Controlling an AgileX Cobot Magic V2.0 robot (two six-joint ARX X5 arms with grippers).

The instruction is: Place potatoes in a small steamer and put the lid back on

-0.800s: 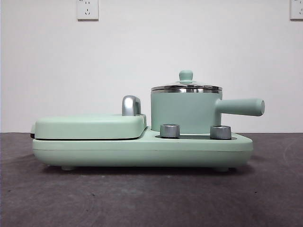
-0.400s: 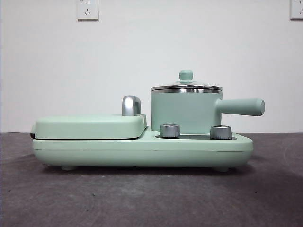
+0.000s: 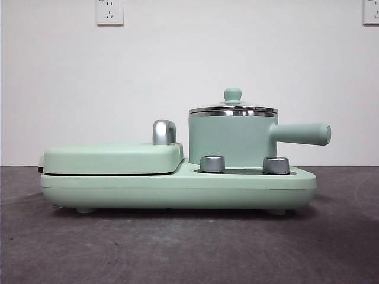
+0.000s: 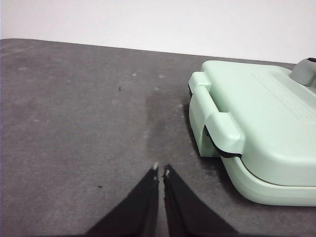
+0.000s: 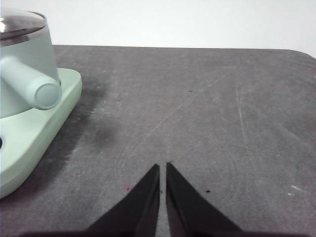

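The small steamer [image 3: 232, 139], a mint-green pot with a stick handle [image 3: 302, 134], stands on the right half of a mint-green appliance base [image 3: 177, 188]. The glass lid [image 3: 233, 108] with its green knob sits on the pot. The pot also shows in the right wrist view [image 5: 22, 64]. The potato is out of view. My left gripper [image 4: 161, 172] is shut and empty over bare table beside the appliance's grill end. My right gripper [image 5: 163, 168] is shut and empty over bare table beside the pot's handle end. Neither gripper shows in the front view.
The flat mint-green grill cover [image 3: 112, 157] with a chrome handle [image 3: 164, 131] covers the base's left half; it also shows in the left wrist view [image 4: 256, 123]. Two steel dials [image 3: 212, 163] sit on the base front. The dark grey table [image 3: 189, 248] lies around it.
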